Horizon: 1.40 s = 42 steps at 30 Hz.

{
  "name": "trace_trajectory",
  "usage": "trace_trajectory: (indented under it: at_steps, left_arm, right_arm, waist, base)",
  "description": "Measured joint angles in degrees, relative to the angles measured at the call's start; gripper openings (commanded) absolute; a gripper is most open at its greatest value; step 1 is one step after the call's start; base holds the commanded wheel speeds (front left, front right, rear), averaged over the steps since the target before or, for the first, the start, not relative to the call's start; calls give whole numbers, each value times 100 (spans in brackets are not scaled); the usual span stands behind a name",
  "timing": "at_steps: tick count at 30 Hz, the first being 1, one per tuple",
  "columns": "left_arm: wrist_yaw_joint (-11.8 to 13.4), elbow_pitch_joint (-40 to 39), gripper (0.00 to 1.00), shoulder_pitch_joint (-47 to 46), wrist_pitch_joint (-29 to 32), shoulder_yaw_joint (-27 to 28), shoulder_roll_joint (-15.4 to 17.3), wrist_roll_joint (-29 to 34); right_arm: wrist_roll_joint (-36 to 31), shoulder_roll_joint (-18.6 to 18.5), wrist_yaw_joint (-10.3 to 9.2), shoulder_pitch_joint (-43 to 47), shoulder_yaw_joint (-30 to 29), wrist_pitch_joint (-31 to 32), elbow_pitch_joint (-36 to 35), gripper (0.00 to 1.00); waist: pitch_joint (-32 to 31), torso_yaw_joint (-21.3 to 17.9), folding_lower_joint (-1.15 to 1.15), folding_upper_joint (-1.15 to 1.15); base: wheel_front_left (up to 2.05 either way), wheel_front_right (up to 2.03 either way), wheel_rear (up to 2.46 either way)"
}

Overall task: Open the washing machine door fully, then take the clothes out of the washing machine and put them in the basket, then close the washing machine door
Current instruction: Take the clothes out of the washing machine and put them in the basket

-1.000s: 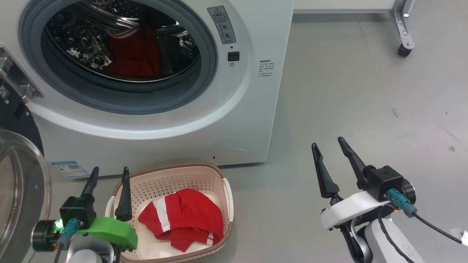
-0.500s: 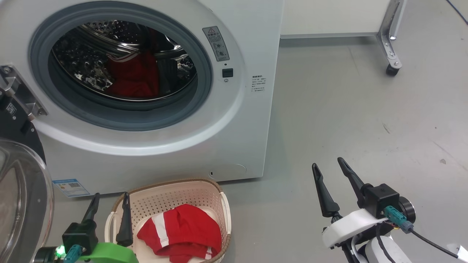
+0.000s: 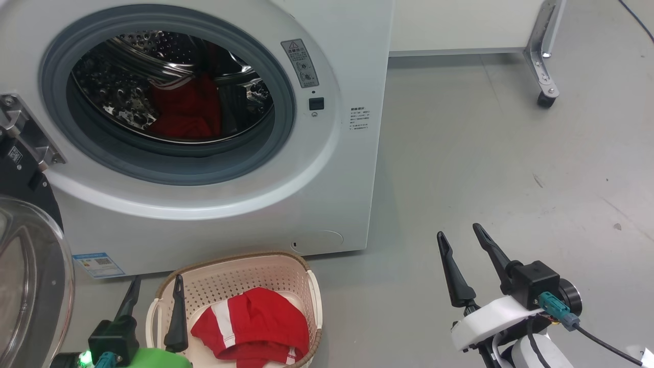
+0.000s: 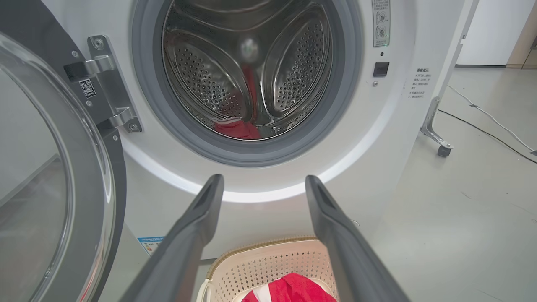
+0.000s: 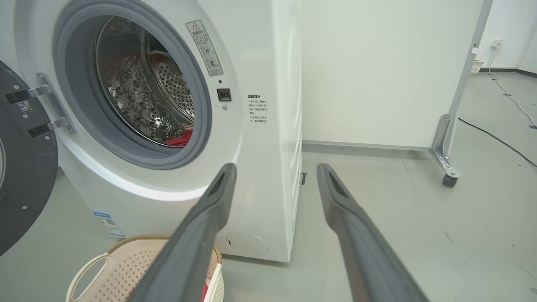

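two grippers low in head view, both w/ fingers spread wide, nothing between them. left gripper (image 3: 157, 279) at 7 o'clock, one finger overlapping left rim of basket (image 3: 230, 258) in view. right gripper (image 3: 458, 230) at 5 o'clock over bare grey floor (image 3: 485, 128), well apart from basket. red white-striped clothes (image 3: 255, 322) bunched on basket floor at 6 o'clock. washing machine (image 3: 347, 194) at 11 o'clock, just behind basket, steel drum (image 3: 122, 76) exposed, more red fabric (image 3: 186, 110) low inside. washing machine door (image 3: 36, 276) standing open at 9 o'clock, glass bowl toward cam, metal hinge (image 3: 25, 133) at drum's 9 o'clock. blue label (image 3: 97, 264) low on washer front. caster leg (image 3: 544, 76) at 1 o'clock.
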Motion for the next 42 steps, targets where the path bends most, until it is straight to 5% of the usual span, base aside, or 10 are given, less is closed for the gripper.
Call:
trace_trajectory:
  at_steps: [22,42]
  left_arm:
    - [48,-369,100,51,276,-154,0,2]
    - [-126,209,100,-2040,1129,-425,172,142]
  right_arm:
    - [-85,1,3,-1,-32,0,-207,100]
    - [-235,-3,3,-552,220,-1,-760,100]
  waist:
    - [222,40,0,0]
    - [1459,-66,1,0]
  base:
    - [0,0,0]
    - [0,0,0]
